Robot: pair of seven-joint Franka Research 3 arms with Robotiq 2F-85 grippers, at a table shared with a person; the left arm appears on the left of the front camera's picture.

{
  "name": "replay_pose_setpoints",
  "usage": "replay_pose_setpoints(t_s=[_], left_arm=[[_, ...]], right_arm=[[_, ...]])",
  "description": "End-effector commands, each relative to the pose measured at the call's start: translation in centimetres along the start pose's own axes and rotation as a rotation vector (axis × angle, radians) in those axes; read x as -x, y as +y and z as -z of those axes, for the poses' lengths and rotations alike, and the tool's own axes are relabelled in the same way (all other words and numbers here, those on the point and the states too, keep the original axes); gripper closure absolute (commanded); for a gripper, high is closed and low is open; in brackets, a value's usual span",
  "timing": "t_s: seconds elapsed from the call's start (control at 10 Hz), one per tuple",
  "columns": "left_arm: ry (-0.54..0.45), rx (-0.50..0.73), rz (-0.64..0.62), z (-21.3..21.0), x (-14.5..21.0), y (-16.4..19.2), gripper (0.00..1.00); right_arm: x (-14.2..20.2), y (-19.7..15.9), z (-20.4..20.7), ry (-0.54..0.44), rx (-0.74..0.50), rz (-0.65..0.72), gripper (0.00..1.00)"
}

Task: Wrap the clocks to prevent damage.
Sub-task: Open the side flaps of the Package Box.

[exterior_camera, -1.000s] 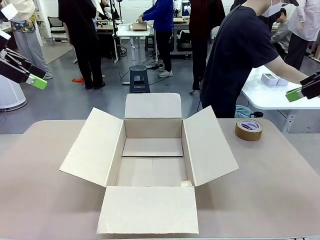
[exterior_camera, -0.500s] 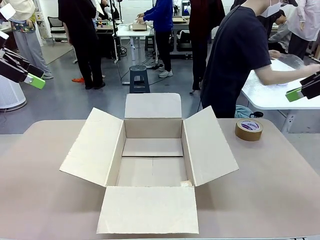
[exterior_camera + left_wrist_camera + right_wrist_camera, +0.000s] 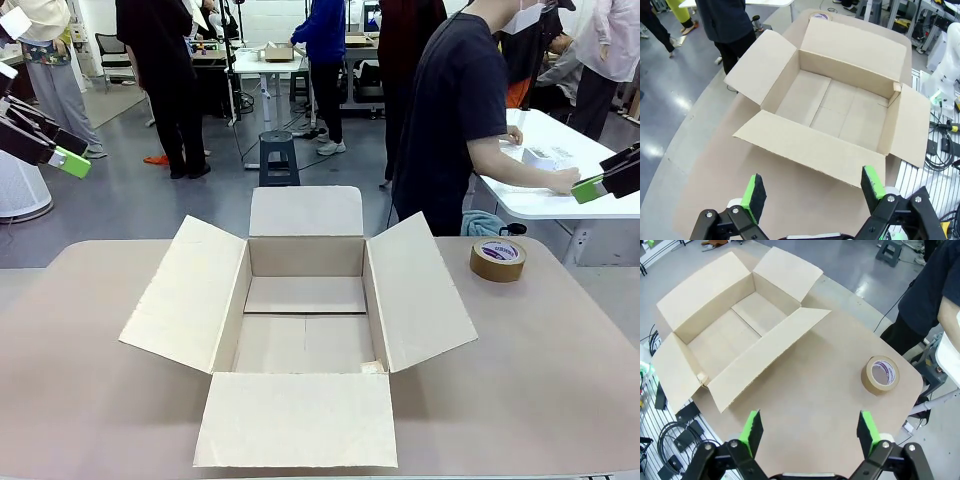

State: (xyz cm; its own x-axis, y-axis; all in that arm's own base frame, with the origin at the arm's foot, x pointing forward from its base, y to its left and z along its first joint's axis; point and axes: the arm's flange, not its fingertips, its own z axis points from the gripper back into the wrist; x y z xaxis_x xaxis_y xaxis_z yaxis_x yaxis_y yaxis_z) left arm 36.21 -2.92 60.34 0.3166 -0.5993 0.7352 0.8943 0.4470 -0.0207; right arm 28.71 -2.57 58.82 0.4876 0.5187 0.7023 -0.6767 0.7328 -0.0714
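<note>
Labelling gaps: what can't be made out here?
- Front view: small white items by the person's hand on the side table, too small to call clocks.
- Front view: cardboard box near inner wall, hidden by its near flap.
- Right wrist view: tape roll label print, too small.

Pretty busy workshop back there: glossy grey floor (image 3: 130, 215) catching the light, a small dark step stool (image 3: 279, 158) standing mid-room, a white table (image 3: 250, 66) farther back with people (image 3: 170, 80) standing around it, an office chair (image 3: 112, 48) far left, and another white table (image 3: 540, 205) over on the right.
</note>
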Motion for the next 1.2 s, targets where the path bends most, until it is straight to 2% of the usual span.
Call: replay_pose_setpoints(t_s=[0.0, 0.2, 0.3, 0.4, 0.5, 0.6, 0.7, 1.1], left_arm=[[-0.012, 0.006, -0.002, -0.2, 0.0, 0.1, 0.0], [-0.012, 0.006, -0.002, -0.2, 0.0, 0.1, 0.0], [0.0, 0.0, 0.0, 0.0, 0.0, 0.0, 0.6], [-0.006, 0.019, 0.006, 0.0, 0.1, -0.1, 0.6], [0.009, 0.027, 0.02, 0.0, 0.0, -0.4, 1.0], [0.007, 0.028, 0.019, -0.2, -0.2, -0.4, 0.65], [0.004, 0.032, 0.02, -0.4, -0.3, -0.4, 1.0], [0.0, 0.045, 0.015, -0.5, -0.4, -0.5, 1.0]], right_arm=[[-0.1, 0.1, 0.1, 0.0, 0.003, -0.003, 0.0], [0.0, 0.0, 0.0, 0.0, 0.0, 0.0, 0.0], [0.7, 0.8, -1.2, -0.028, 0.038, -0.022, 0.6], [1.2, 1.3, -1.4, -0.03, 0.037, -0.047, 0.6], [1.5, 1.7, -1.5, -0.022, 0.029, -0.05, 1.0], [1.7, 1.9, -1.7, -0.021, 0.034, -0.068, 0.62], [1.9, 2.2, -1.8, -0.028, 0.025, -0.082, 1.0], [2.2, 2.5, -1.8, 0.004, 0.011, -0.104, 1.0]])
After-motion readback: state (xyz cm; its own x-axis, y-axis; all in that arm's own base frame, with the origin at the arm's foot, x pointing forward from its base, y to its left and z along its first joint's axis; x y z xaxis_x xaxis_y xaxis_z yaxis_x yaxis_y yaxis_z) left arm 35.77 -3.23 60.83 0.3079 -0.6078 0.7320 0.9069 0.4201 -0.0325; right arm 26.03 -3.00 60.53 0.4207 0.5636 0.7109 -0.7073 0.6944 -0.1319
